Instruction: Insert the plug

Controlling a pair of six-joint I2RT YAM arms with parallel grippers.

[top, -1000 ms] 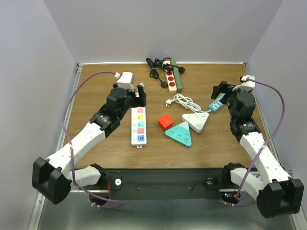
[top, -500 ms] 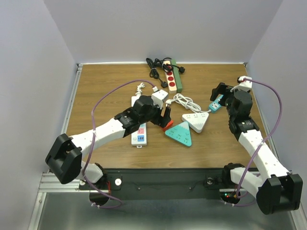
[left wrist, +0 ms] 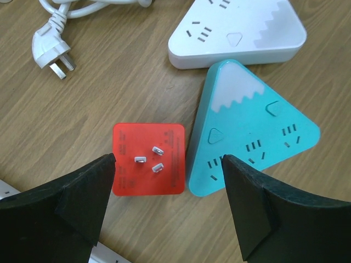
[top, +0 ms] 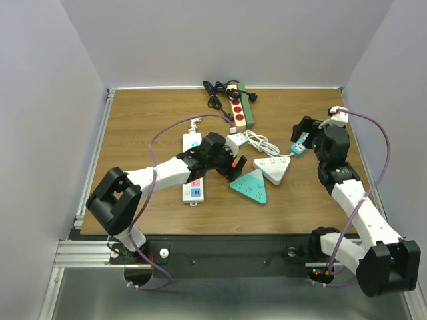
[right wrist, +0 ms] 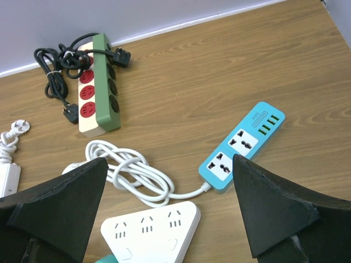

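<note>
Under the left wrist camera, red plug cube: is lying flat on the desk, its three metal prongs pointing up at the lens.
Same view, left hand: is hanging released above the red plug cube, its black fingers standing spread to either side of it and grasping nothing.
Teal triangular socket block: is sitting just beside the red plug cube, on its right in this view, socket face up.
White triangular socket block: is lying beyond the red plug cube, up and to the right, close against the teal block's tip.
White three-pin plug: is lying near the red plug cube, up and to the left, on the end of a white cable.
Top view, left arm: is reaching across the long white power strip, covering most of the red plug cube.
Top view, right hand: is hovering well to the right of the red plug cube, over the blue power strip.
Green-and-red power strip: is lying well beyond the red plug cube, toward the desk's far edge, with a black cord bundled beside it.
Right wrist view, right hand: is standing wide open, released, holding nothing.
Right wrist view, blue power strip: is lying up and to the right, just beyond the right finger's tip, its coiled white cable running toward the white triangular socket block.
</note>
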